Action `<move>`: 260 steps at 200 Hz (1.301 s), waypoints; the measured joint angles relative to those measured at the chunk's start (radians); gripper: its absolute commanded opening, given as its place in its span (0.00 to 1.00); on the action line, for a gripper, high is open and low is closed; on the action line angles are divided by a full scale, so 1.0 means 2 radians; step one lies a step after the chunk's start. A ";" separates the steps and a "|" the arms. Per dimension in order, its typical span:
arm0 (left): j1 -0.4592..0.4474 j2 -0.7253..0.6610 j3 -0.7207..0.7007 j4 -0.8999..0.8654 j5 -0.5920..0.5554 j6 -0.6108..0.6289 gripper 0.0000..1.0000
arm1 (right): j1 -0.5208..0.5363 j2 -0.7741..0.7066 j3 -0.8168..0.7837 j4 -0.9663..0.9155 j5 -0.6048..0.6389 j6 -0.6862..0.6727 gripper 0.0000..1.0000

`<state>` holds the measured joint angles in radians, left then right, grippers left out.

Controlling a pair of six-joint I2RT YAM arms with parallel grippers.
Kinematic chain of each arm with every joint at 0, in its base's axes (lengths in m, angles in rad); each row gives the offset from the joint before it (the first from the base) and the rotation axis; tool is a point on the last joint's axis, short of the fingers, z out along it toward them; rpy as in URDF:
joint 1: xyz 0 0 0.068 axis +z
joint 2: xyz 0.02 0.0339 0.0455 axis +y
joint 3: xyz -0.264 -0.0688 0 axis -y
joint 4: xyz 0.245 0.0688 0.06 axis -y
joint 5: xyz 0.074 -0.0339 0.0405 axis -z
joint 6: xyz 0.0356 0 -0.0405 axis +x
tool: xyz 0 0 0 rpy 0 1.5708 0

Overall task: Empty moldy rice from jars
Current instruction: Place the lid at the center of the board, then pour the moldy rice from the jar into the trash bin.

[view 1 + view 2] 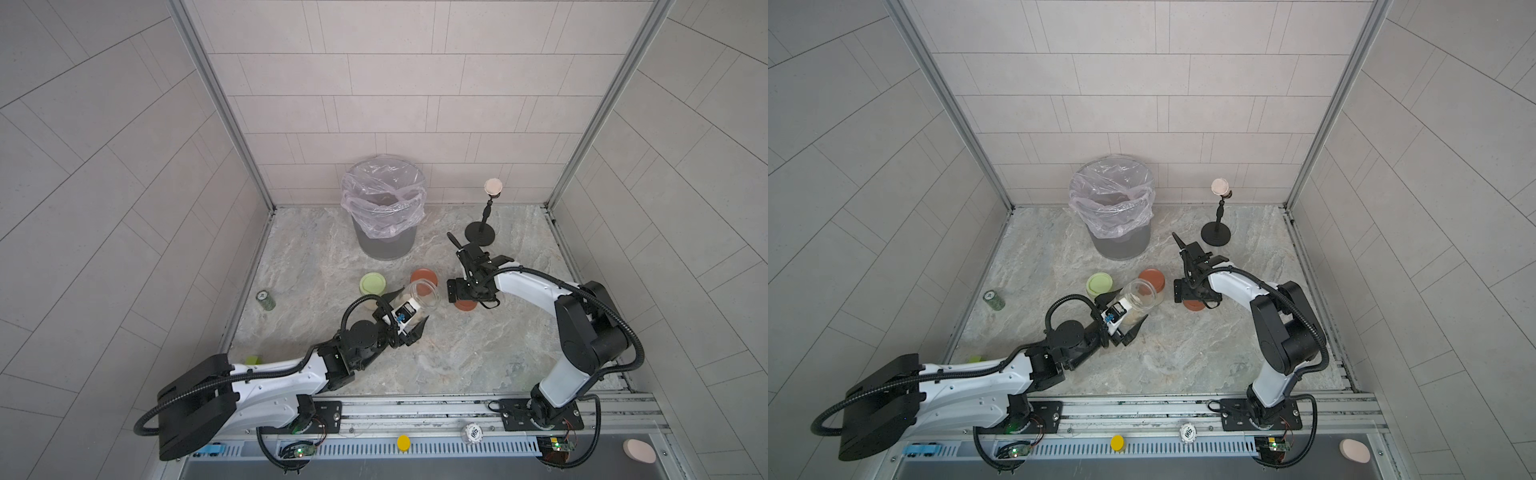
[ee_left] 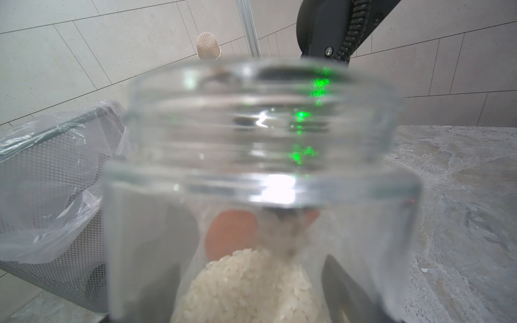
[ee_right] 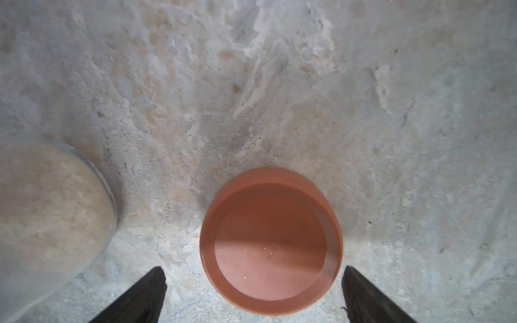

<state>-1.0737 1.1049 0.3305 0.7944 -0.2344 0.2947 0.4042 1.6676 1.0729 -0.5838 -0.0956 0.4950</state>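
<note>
**Open jar** [image 1: 424,296]: clear glass, no lid, centre of the frame in both top views. It is tilted, with its mouth toward the upper right. The left fingers [image 1: 417,331] are closed around its lower body.

**Rice** [image 2: 251,288]: pale grains heaped at the base end of the open jar, none near the mouth.

**Loose lid** [image 3: 271,240]: rust-red, lying inside-up on the tabletop [image 3: 251,84], lower centre of the right wrist view. The right fingers [image 3: 140,293] stand wide on either side of it, holding nothing.

**Closed jars**: the green-lidded jar [image 1: 372,284] stands just left of the open jar and the red-lidded jar [image 1: 422,274] just above it. Both are upright and capped.

**Bin** [image 1: 384,245]: grey with a clear liner, upper centre, against the back wall and apart from the jars.

**Step in hand**: uncapping looks finished for this jar and pouring has not begun. The next move likely calls for lifting the jar above the bin's rim, then turning the mouth down over the liner without scattering grains.

**Views**: the left wrist view shows the grains most plainly, with the bin's mesh wall at its left edge. The right wrist view alone shows the lid's upturned inside and the gap to each finger. The top views show only a sliver of that lid, but they alone show both capped jars and the bin's opening.
</note>
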 measured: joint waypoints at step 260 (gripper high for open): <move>0.208 0.008 0.330 -0.338 0.056 0.014 0.00 | 0.090 -0.269 0.041 0.175 -0.165 -0.076 1.00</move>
<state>-0.6579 1.1213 0.9913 0.1192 -0.1223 0.3222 0.5835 1.1290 1.1557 -0.2337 -0.4263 0.3439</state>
